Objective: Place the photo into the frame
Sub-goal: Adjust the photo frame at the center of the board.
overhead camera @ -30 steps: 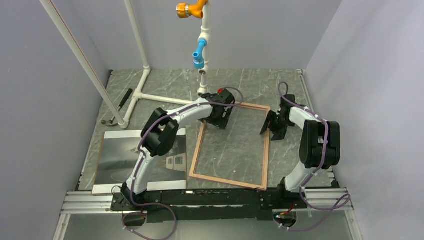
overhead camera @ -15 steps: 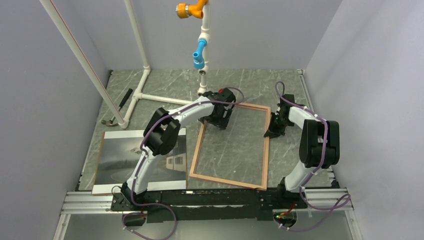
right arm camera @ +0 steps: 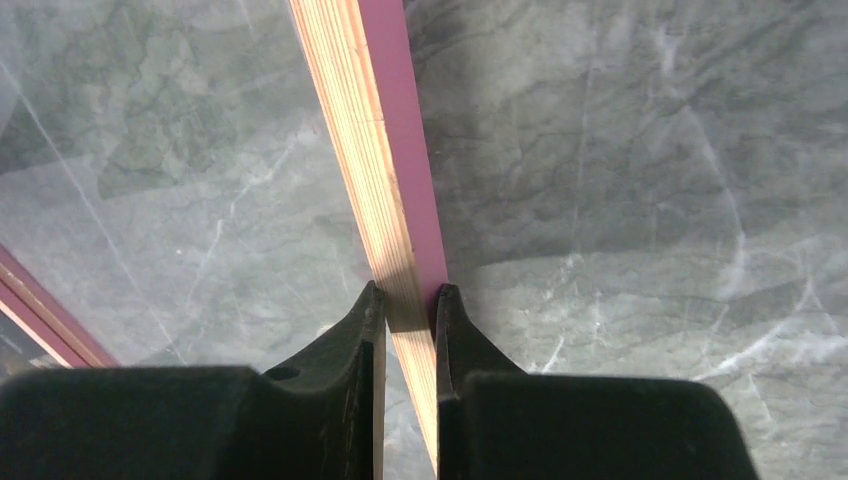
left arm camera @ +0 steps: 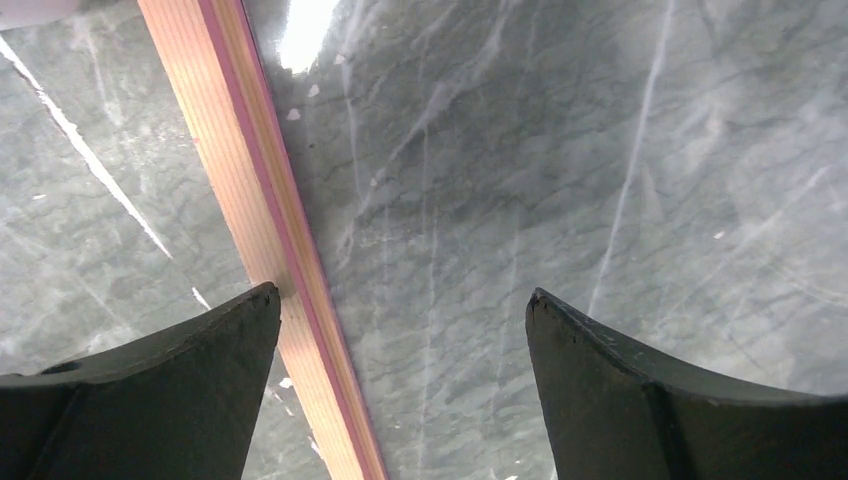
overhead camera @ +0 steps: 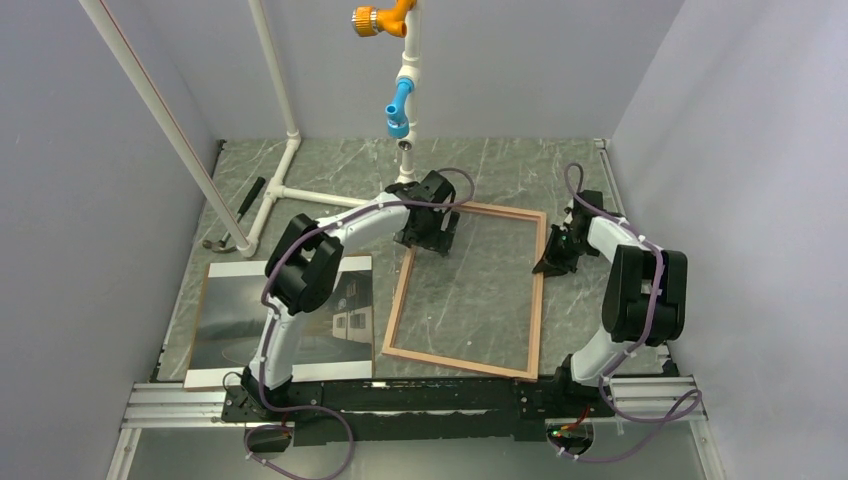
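The frame (overhead camera: pixel 536 300) lies reverse side up on the marble table, tan wood with a pink edge and a clear pane. My right gripper (overhead camera: pixel 551 266) is shut on its right rail; in the right wrist view both fingers (right arm camera: pixel 372 310) pinch the rail (right arm camera: pixel 370 150) of the frame. My left gripper (overhead camera: pixel 432 243) hangs open over the frame's far left corner, holding nothing. In the left wrist view the frame's rail (left arm camera: pixel 230 150) runs past the left finger (left arm camera: pixel 250 320) of that open gripper (left arm camera: pixel 400 300). The photo (overhead camera: pixel 235 315) lies flat at the left, partly hidden by my left arm.
A white pipe stand (overhead camera: pixel 290 185) with blue and orange fittings (overhead camera: pixel 399 108) rises at the back. A hammer (overhead camera: pixel 236 214) lies by the stand's base at the far left. Grey walls close in both sides. An aluminium rail (overhead camera: pixel 160 405) runs along the near edge.
My right gripper has closed on the frame's right rail. The frame has shifted slightly right. My left gripper has drifted left toward the frame's far left corner, staying open.
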Controlling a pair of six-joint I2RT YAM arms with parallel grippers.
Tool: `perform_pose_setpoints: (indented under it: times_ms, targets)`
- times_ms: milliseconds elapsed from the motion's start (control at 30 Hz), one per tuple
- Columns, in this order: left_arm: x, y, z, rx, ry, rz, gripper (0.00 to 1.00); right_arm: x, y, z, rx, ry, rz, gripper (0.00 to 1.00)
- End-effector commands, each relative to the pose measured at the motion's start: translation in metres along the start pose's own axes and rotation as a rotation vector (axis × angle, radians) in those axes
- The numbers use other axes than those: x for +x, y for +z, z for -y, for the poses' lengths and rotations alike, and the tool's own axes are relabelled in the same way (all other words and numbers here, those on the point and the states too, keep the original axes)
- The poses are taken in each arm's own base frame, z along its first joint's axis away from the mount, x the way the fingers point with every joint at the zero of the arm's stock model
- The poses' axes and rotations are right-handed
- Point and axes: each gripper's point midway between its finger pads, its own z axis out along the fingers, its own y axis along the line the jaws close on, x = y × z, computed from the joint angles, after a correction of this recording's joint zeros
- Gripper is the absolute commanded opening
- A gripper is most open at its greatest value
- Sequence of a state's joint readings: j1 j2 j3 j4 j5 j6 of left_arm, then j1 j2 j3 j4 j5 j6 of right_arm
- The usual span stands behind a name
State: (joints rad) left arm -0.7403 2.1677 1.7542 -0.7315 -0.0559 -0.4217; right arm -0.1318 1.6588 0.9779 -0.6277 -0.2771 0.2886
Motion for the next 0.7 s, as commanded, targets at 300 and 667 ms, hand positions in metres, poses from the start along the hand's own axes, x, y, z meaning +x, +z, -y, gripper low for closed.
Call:
perform_pose_setpoints:
  times_ms: [300, 667]
  targets:
    - [0.024, -0.041, 0.038, 0.228, -0.064, 0.017, 0.98, -0.046, -0.015, 0.002, 0.120, 0.014, 0.152, 0.34]
    - [0.040, -0.058, 0.002, 0.282, -0.184, 0.051, 0.96, -0.072, -0.017, 0.003, 0.230, -0.015, 0.182, 0.59]
